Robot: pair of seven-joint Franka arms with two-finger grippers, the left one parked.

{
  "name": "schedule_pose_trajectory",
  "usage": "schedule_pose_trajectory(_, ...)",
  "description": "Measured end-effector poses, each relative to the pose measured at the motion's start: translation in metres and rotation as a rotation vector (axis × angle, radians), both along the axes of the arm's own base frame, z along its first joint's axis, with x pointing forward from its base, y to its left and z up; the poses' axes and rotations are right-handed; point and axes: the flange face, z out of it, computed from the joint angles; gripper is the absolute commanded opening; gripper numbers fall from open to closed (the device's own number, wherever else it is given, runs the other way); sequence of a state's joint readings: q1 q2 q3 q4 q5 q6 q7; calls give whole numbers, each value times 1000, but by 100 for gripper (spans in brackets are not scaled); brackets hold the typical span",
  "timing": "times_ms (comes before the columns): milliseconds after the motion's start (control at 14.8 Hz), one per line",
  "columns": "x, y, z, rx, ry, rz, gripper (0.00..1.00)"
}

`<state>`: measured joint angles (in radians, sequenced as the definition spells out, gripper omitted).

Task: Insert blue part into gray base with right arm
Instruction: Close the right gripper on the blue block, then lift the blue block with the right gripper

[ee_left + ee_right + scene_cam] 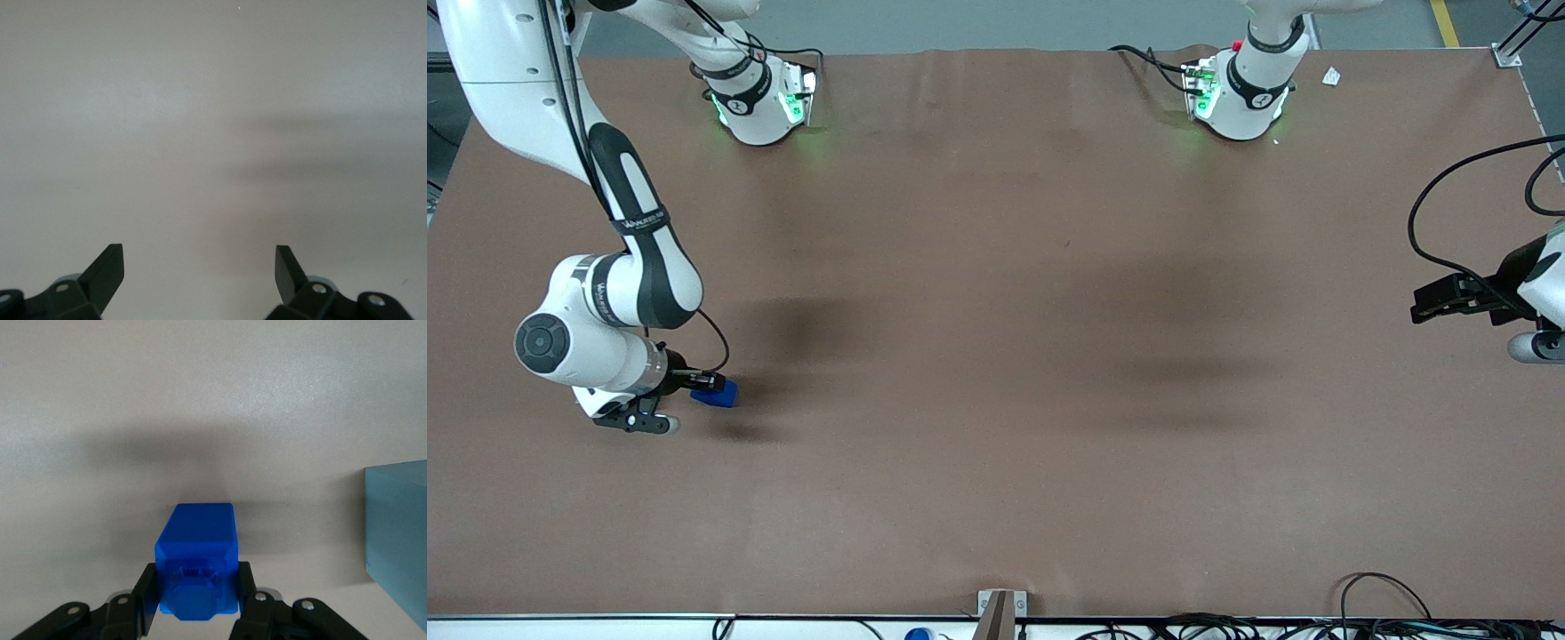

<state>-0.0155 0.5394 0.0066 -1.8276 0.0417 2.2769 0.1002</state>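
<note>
My right arm's gripper (197, 579) is shut on the blue part (199, 543), a bright blue block whose rounded stub faces the wrist camera. One black finger (148, 587) presses on each side of it. In the front view the gripper (708, 384) holds the blue part (720, 394) low over the brown table at the working arm's end. The gray base (399, 533) shows in the right wrist view as a pale cube side standing on the table beside the blue part, apart from it. I cannot see the base in the front view; the arm covers that spot.
A brown mat (996, 356) covers the table. Two arm bases (760, 102) (1240, 98) stand at the edge farthest from the front camera. Cables (1369, 613) lie along the nearest edge.
</note>
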Motion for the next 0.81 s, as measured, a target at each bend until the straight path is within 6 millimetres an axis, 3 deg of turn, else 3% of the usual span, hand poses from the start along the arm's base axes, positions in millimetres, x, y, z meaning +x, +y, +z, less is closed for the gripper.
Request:
schedule_pose_trajectory(270,0,0,0,0,0,0,22)
schedule_pose_trajectory(810,0,1,0,0,0,0,19)
